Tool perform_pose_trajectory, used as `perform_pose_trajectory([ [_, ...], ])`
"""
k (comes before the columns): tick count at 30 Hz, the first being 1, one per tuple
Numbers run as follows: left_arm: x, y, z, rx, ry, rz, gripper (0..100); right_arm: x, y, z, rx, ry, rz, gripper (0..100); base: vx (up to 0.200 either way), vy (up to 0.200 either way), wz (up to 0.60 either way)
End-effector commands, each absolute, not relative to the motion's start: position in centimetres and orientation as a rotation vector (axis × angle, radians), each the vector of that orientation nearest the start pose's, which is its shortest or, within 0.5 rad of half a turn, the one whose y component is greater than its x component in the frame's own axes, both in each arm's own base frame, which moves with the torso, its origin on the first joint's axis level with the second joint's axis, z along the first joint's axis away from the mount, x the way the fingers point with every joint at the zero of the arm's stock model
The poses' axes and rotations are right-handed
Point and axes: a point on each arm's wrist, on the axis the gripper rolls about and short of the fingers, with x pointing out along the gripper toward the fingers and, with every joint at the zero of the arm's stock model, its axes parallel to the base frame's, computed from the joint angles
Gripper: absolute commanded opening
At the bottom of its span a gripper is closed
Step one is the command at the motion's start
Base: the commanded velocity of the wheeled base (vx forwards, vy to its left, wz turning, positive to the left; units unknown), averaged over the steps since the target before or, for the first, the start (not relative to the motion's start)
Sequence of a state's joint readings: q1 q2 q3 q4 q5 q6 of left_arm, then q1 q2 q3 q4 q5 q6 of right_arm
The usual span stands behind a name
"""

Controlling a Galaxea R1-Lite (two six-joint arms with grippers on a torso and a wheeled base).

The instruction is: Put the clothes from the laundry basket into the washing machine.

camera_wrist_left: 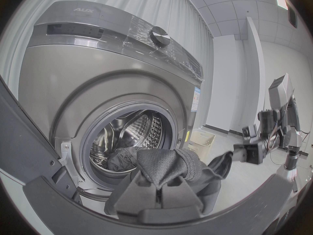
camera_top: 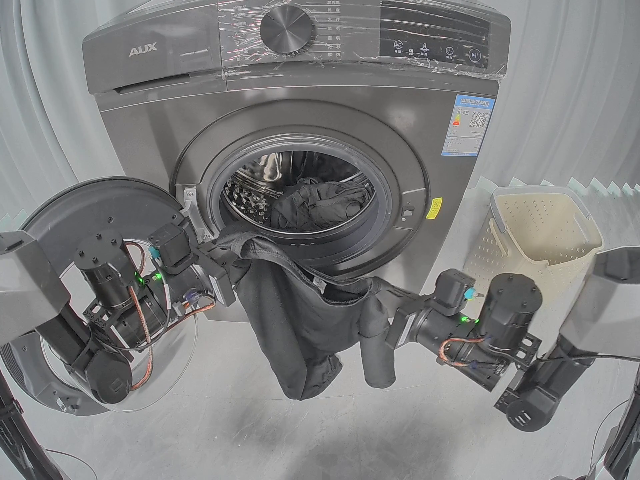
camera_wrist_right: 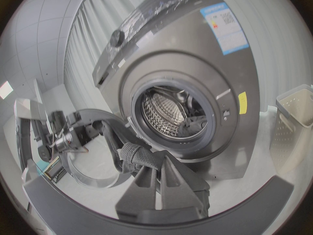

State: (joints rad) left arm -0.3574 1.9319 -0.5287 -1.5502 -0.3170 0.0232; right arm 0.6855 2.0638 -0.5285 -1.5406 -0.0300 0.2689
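A dark grey garment (camera_top: 300, 315) hangs stretched between my two grippers, just below and in front of the washing machine (camera_top: 293, 135) opening. My left gripper (camera_top: 223, 258) is shut on its left edge, close to the door hinge; in the left wrist view the cloth (camera_wrist_left: 169, 164) is bunched over the closed fingers (camera_wrist_left: 137, 193). My right gripper (camera_top: 393, 301) is shut on the right edge, with the fabric (camera_wrist_right: 137, 155) pinched at the fingertips. Another dark garment (camera_top: 320, 205) lies inside the drum. The cream laundry basket (camera_top: 540, 235) stands on the floor right of the machine.
The machine's round door (camera_top: 100, 288) is swung open to the left, behind my left arm. Grey floor lies below the hanging garment. White curtains hang behind the machine.
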Motion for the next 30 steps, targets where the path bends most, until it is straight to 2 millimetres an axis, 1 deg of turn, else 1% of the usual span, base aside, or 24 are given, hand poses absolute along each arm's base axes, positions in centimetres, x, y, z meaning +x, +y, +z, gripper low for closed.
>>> perform_pose_trajectory([
  [1,27.0,-11.0,14.5,0.017,-0.170,-0.675,0,23.5,18.8,13.0,0.323,-0.005,0.654,0,0.000,0.000,0.00],
  [6,26.5,-10.0,15.1,0.019,-0.185,-0.648,0,24.1,18.2,13.8,0.328,-0.043,0.625,0,0.000,0.000,0.00],
  [11,25.8,-9.9,15.2,0.023,-0.183,-0.651,0,24.3,18.3,14.5,0.338,-0.076,0.603,0,0.000,0.000,0.00],
  [12,25.2,-9.6,15.5,0.029,-0.189,-0.652,0,24.5,18.4,15.1,0.348,-0.102,0.595,0,0.000,0.000,0.00],
  [14,25.0,-9.4,15.8,0.027,-0.202,-0.647,0,24.7,18.5,15.5,0.355,-0.116,0.597,0,0.000,0.000,0.00],
  [15,25.0,-9.4,15.9,0.027,-0.203,-0.647,0,24.7,18.5,15.5,0.355,-0.117,0.598,0,0.000,0.000,0.00],
  [18,25.4,-8.5,16.1,0.035,-0.214,-0.608,0,25.0,18.7,16.1,0.369,-0.141,0.595,0,0.000,0.000,0.00],
  [22,25.7,-8.4,16.5,0.033,-0.234,-0.597,0,25.1,18.8,16.3,0.367,-0.153,0.588,0,0.000,0.000,0.00],
  [27,25.3,-8.3,17.2,0.029,-0.259,-0.598,0,25.3,18.9,16.8,0.376,-0.176,0.588,0,0.000,0.000,0.00],
  [30,25.0,-8.3,17.7,0.022,-0.274,-0.601,0,25.6,18.8,17.4,0.384,-0.206,0.552,0,0.000,0.000,0.00],
])
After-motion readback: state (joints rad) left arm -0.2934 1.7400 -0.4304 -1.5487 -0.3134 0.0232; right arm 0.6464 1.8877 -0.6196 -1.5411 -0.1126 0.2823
